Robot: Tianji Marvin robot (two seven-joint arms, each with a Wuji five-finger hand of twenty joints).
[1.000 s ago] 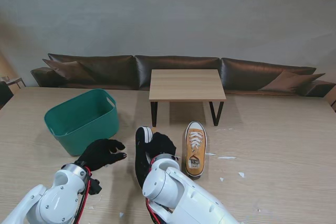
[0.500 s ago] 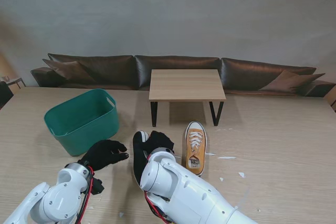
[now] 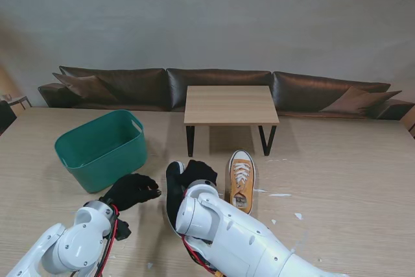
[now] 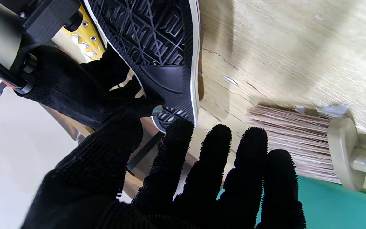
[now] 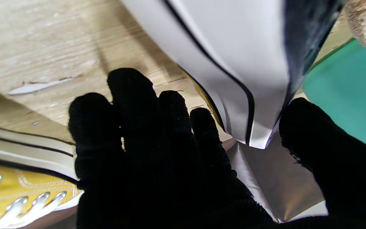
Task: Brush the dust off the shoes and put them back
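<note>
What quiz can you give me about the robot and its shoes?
1. True or false: the right hand holds a shoe tipped on its side.
2. What colour is the basket? A red, B green, C blue.
3. Fill in: the left hand holds ____.

Key: 1 true; 2 B; 3 nothing.

On the surface, the basket sits left, the tipped shoe in the middle, the upright shoe right; the brush lies beside the basket.
</note>
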